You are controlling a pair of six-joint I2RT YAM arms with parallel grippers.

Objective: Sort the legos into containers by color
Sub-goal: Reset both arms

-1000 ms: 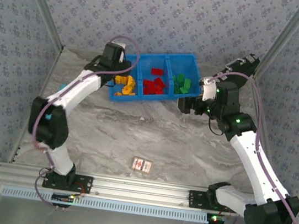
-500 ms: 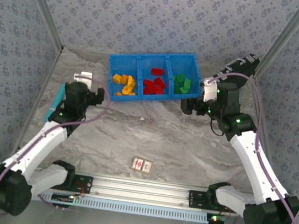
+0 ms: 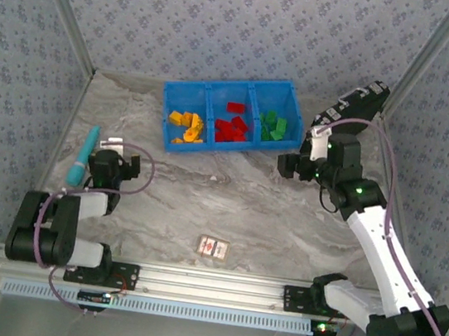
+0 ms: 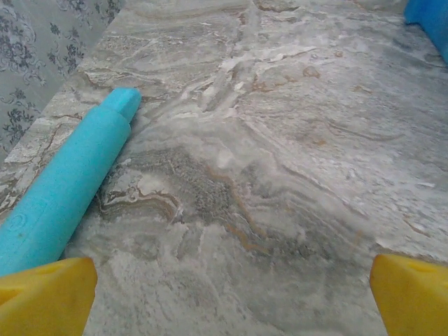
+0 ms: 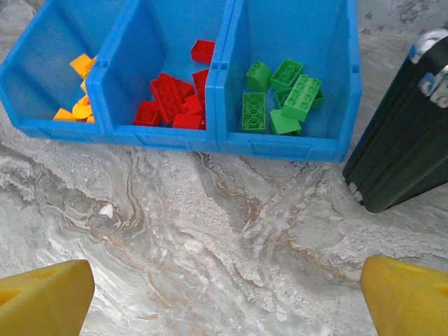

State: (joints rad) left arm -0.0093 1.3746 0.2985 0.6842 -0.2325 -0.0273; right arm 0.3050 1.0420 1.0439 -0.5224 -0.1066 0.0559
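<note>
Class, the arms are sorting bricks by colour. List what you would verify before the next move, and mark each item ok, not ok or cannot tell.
1. One colour per compartment of the tray: ok. Yellow bricks on the left, red bricks in the middle, green bricks on the right.
2. All bricks in the tray: ok. Every brick seen lies in a compartment.
3. Left gripper open and holding nothing: ok.
4. Right gripper open and holding nothing: ok.
5. Pen apart from the left gripper: cannot tell. It lies close beside one finger.
6. Case apart from the right gripper: ok. It stands by the tray's green end.
</note>
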